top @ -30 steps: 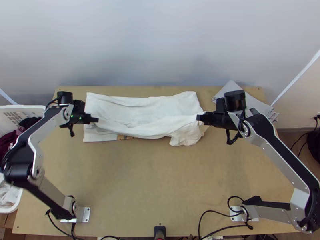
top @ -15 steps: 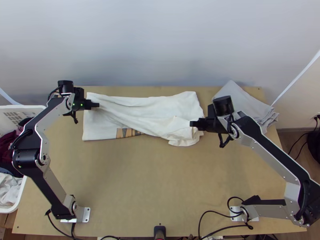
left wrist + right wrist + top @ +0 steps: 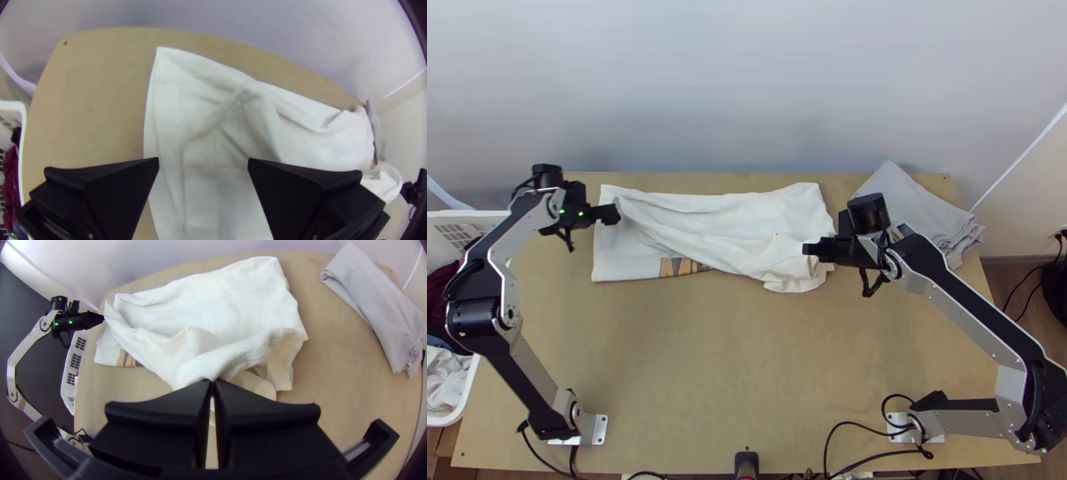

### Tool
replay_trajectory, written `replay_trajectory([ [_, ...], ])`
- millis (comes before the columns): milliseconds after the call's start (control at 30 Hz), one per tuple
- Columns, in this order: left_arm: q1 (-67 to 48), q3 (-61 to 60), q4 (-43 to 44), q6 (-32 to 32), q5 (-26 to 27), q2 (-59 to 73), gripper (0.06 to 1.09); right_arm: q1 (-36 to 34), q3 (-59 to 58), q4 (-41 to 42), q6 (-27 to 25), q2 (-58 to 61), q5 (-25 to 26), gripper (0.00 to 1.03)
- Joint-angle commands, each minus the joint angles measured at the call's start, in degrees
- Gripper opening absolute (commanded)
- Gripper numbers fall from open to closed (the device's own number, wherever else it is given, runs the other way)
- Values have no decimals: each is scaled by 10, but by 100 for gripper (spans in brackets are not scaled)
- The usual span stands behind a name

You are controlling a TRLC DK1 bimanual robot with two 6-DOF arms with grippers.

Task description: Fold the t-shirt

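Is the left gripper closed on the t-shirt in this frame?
No, the left gripper has its fingers spread wide apart, with the white t-shirt visible between them.

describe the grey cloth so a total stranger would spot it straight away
Find the wooden table and its far right corner. The folded grey cloth lies there. Its colour sets it apart from the white t-shirt, which lies left of it across a gap.
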Motion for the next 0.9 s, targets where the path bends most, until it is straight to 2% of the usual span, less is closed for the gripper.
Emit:
replay_trajectory([
  [0, 15, 8, -40, -8, 37, 0, 92, 6, -17, 4, 7, 5, 4, 3],
  [233, 22, -12, -55, 1, 54, 4, 91, 6, -22, 4, 6, 1, 4, 3],
  [367, 25, -16, -33, -6, 57, 4, 68, 7, -21, 4, 6, -1, 4, 3],
  [533, 25, -11, -25, -7, 59, 15, 68, 7, -22, 4, 6, -1, 5, 3],
  [600, 25, -8, -21, -6, 59, 20, 63, 7, -23, 4, 6, -1, 5, 3],
  [867, 25, 16, -21, -5, 59, 48, 62, 6, -22, 6, 6, 4, 5, 3],
])
